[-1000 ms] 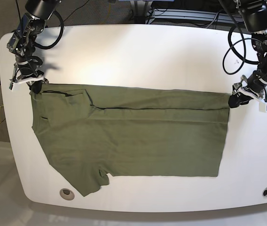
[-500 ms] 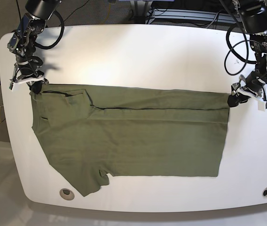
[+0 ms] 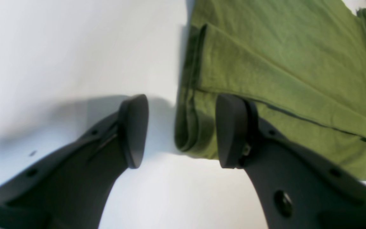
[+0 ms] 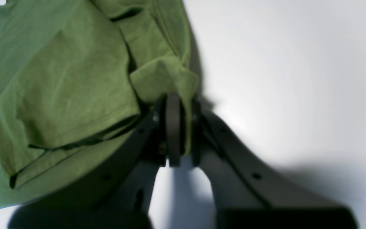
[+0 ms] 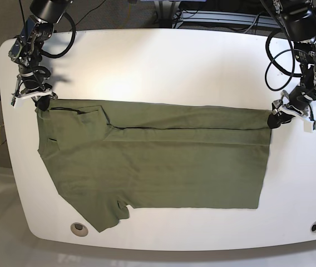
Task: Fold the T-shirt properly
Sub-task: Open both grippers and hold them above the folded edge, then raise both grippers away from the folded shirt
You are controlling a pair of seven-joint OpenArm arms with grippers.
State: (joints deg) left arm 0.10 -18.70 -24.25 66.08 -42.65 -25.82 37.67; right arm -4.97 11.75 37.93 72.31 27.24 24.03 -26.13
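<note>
The T-shirt (image 5: pixel 152 161) lies flat across the middle of the white counter (image 5: pixel 163 61), its far long edge already doubled over toward the near side. At about ten o'clock the right pincer (image 4: pixel 178 127) is clenched on the folded corner by the sleeve. At about two o'clock the left pincer (image 3: pixel 181 130) stands open, jaws apart astride the hem corner, gripping nothing. Judged from this, the first lengthwise fold already lies flat and its corners are being grasped; next the left pincer should close, then both lift for the following fold.
</note>
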